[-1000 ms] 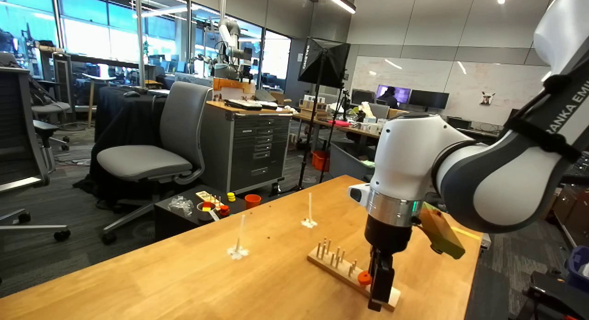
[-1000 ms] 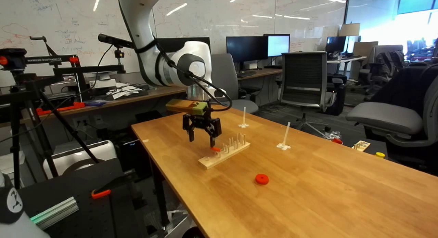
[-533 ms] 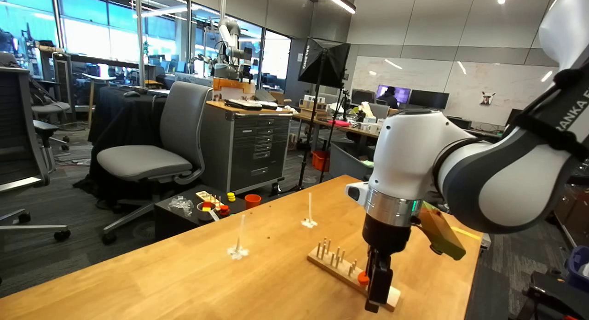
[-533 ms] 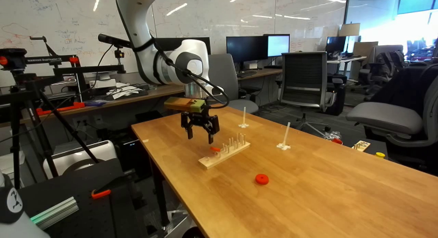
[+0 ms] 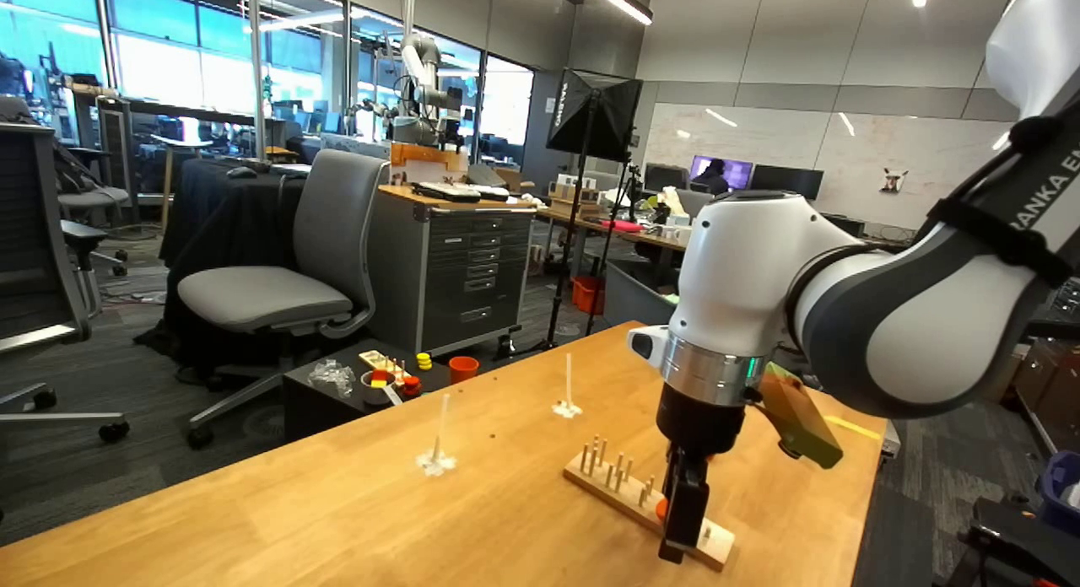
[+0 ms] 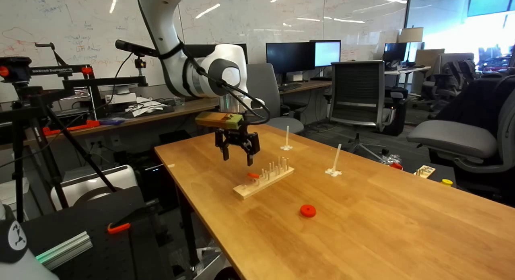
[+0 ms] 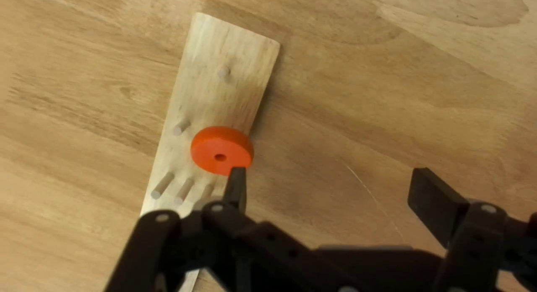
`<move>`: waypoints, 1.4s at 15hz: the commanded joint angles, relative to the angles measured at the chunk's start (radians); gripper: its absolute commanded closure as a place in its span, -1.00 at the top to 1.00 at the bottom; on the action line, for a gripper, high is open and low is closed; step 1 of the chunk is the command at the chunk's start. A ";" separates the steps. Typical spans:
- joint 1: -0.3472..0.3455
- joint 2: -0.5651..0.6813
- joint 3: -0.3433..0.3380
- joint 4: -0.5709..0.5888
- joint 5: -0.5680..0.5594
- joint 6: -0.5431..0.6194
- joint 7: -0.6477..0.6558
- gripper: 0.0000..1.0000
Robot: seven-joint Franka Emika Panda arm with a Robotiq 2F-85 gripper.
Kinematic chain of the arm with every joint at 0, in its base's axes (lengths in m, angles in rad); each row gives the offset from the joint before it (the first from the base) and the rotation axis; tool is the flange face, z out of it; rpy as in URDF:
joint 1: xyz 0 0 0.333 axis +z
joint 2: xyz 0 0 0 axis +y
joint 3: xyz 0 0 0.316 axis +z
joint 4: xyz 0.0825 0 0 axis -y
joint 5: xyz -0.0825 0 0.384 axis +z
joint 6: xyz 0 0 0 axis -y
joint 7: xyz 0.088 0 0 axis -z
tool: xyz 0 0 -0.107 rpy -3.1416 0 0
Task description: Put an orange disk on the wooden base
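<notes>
Closest in, here's the gripper [image 7: 329, 185], jaws spread wide, nothing between them, one finger [image 7: 236, 186] crossing the rim of the orange disk [image 7: 222, 147] in the wrist view, though an exterior view shows a gap, the finger above the disk! And the disk itself is over the wooden base [image 7: 209, 103], towards the one-peg end, looking tilted, just beside a short peg [image 7: 181, 127]; whether another peg is through its hole, I cannot tell. So this reads as the placing step, letting-go done by the look of it, seating the doubtful part. Next move, I'd say, wants care: straight up and away if the disk is on its peg, otherwise a gentle press to level it. Beyond, on the table [image 6: 382, 231], a red disk [image 6: 307, 211] lies well apart from the base, then two whitish posts [image 6: 336, 158] stand, and farther back, a black chair [image 6: 357, 97] and monitors [image 6: 290, 57]
</notes>
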 commanded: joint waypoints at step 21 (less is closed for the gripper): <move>-0.001 0.076 -0.027 0.097 -0.017 -0.156 0.041 1.00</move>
